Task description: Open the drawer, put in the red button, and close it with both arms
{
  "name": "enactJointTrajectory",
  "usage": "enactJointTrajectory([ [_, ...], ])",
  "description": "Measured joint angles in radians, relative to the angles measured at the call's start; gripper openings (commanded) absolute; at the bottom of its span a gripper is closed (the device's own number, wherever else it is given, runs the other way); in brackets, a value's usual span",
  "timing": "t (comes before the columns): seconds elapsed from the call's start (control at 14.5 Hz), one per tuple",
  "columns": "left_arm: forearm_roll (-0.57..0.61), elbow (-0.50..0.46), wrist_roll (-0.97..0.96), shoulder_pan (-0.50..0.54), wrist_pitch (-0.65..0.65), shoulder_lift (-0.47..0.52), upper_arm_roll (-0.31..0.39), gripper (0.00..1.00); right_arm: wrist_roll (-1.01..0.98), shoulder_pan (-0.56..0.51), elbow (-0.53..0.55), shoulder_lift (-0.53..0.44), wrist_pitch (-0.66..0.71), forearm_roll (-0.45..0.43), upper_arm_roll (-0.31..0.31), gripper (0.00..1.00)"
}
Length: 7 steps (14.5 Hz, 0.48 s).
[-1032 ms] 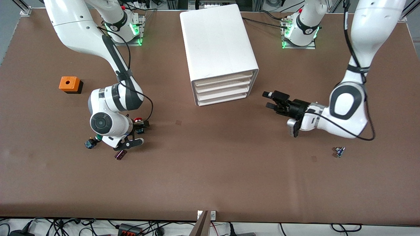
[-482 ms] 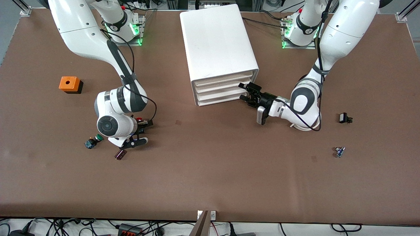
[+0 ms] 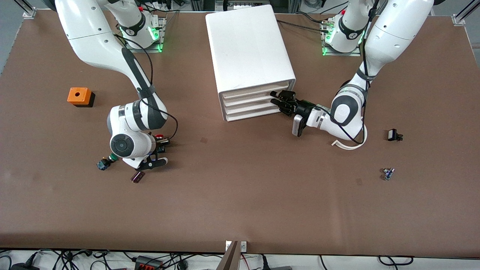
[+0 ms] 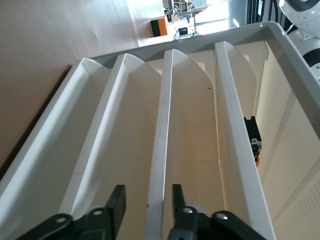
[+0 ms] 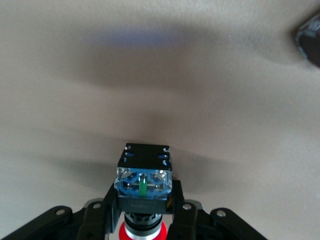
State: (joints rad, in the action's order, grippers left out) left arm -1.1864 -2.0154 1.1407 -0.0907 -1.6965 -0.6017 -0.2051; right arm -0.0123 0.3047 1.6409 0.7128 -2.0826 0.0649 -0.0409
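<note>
Progress since a sec ago: left gripper [image 3: 276, 101] now up at cabinet [image 3: 249, 56], jaws parted astride a drawer [image 3: 250, 102] lip, ready to pull; right gripper [image 3: 159, 144] clamped on red button [image 3: 158, 136], just above table [image 3: 240, 195].

Left gripper [image 3: 279, 101] at cabinet [image 3: 249, 56] front, fingers straddling drawer [image 4: 159, 150] lip. Table [image 3: 240, 195] open at cabinet's 6 o'clock.
</note>
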Motion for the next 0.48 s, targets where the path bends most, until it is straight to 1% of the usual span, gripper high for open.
enactJointTrajectory([
  [0.07,0.000,-0.003,0.003,0.000,0.002,0.001,-0.001,0.07,0.000,0.001,-0.016,-0.004,0.000,0.007,0.000,0.00],
  [0.21,-0.003,-0.002,0.004,0.001,0.013,0.007,-0.001,0.07,0.000,0.002,-0.080,-0.023,0.033,0.025,0.000,0.00],
  [0.34,-0.003,0.020,0.004,0.002,0.006,0.008,0.006,0.07,0.000,0.004,-0.183,-0.048,0.105,0.032,0.001,0.00],
  [0.48,-0.003,0.070,0.004,0.006,0.000,-0.009,0.033,0.07,0.000,0.013,-0.288,-0.070,0.147,0.036,0.003,0.00],
])
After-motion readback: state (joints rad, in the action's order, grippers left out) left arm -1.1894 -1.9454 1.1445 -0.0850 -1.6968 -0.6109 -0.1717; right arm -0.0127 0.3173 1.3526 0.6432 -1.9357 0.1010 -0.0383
